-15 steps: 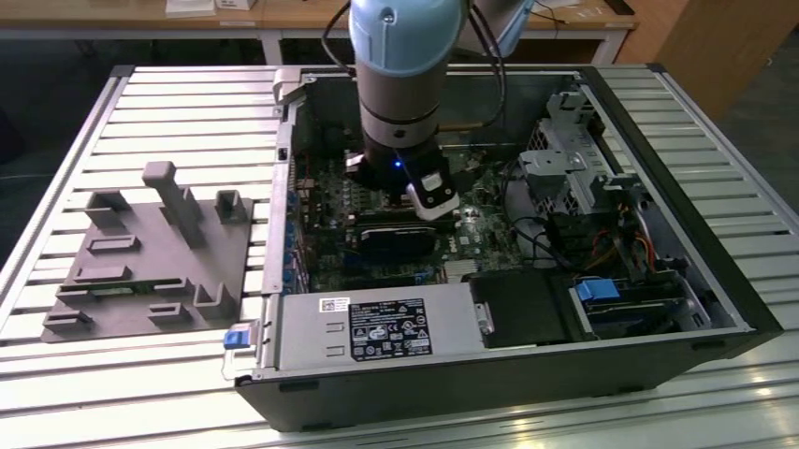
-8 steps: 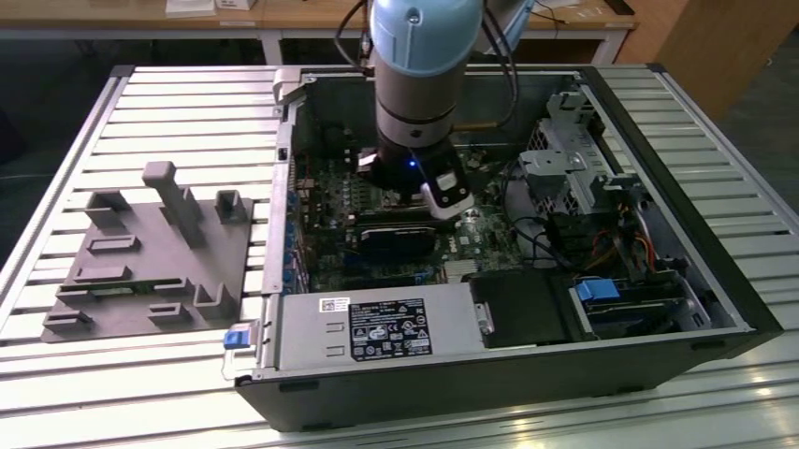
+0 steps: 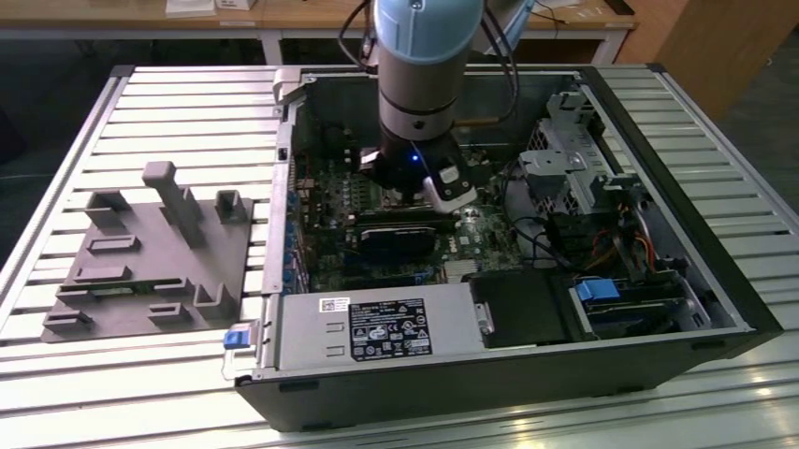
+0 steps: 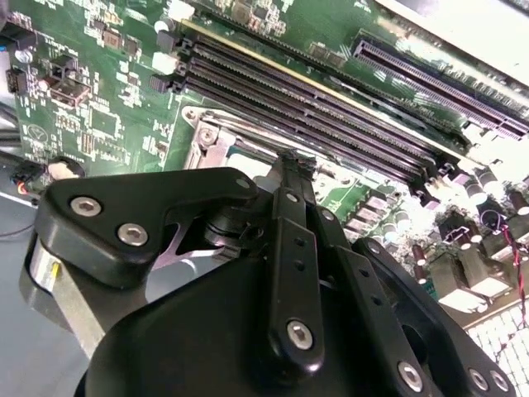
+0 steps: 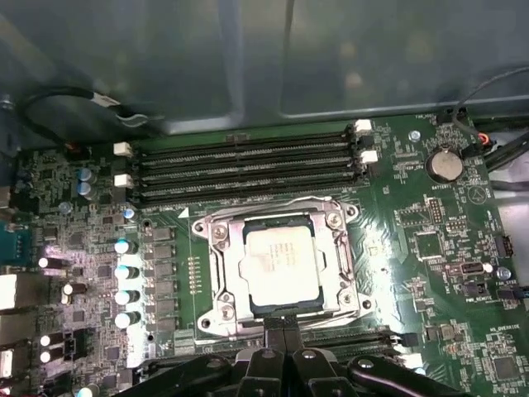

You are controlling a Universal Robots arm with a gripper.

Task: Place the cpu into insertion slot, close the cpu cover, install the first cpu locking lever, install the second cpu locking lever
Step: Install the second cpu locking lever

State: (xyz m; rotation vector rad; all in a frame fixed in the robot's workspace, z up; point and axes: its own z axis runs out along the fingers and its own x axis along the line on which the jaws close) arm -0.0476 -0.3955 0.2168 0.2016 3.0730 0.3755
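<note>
Arm down inside open PC case (image 3: 699, 281), gripper (image 5: 283, 325) low over green motherboard (image 5: 430, 273), right at edge of insertion slot (image 5: 216, 314). Fingers (image 5: 283, 331) pressed together, nothing between them; tips touching or nearly touching socket frame, can't tell which. Cpu (image 5: 283, 270) seated flat in slot, silver-grey top showing. Cpu cover (image 5: 340, 248) lying down over it, framing chip through central window. 4 black memory slots (image 5: 244, 169) running just beside socket. Coin cell (image 5: 444, 165) nearby on board. Grey fixture tray (image 3: 150, 262) on slatted table (image 3: 187, 103), toward exterior view's left, well apart from case.
</note>
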